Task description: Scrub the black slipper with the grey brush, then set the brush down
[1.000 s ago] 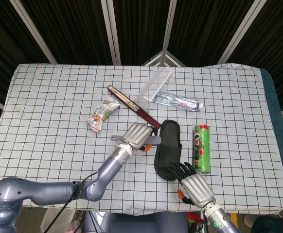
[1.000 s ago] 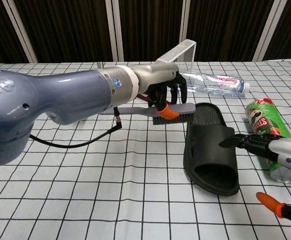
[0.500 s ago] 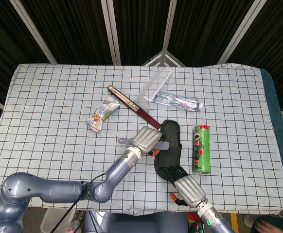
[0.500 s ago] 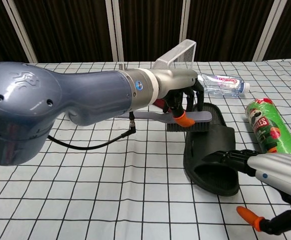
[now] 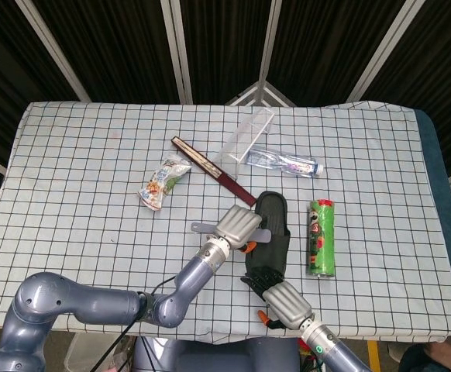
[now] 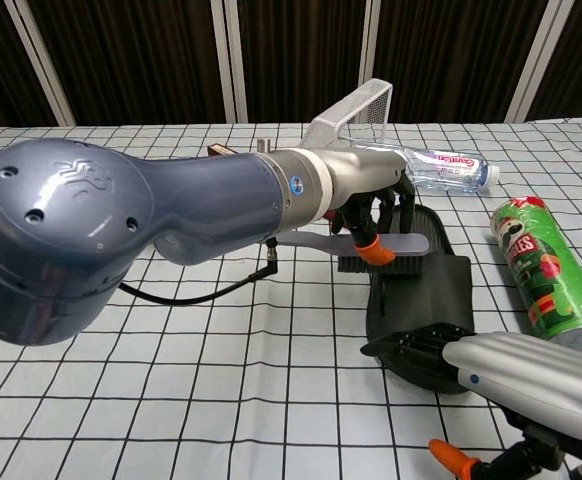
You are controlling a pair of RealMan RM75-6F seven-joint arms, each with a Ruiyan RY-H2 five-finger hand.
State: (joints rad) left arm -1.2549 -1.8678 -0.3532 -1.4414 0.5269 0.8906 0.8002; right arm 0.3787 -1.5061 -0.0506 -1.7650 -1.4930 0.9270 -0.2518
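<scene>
Black slipper (image 6: 421, 300) is pinned at its toe by the right hand's (image 5: 278, 294) fingers so the grey brush (image 6: 376, 244), gripped in the left hand (image 5: 239, 225), can be drawn across it

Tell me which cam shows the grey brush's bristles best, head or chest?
Chest view. The grey brush is seen side-on there, its dark bristles hanging below the handle at the black slipper, gripped by the left hand. From the head view the left hand covers most of it; only the handle ends show.

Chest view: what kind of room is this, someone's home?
Probably a test lab, not a home: a table under checked cloth holds unrelated items, a slipper, a chip can, a water bottle, before dark curtains.
</scene>
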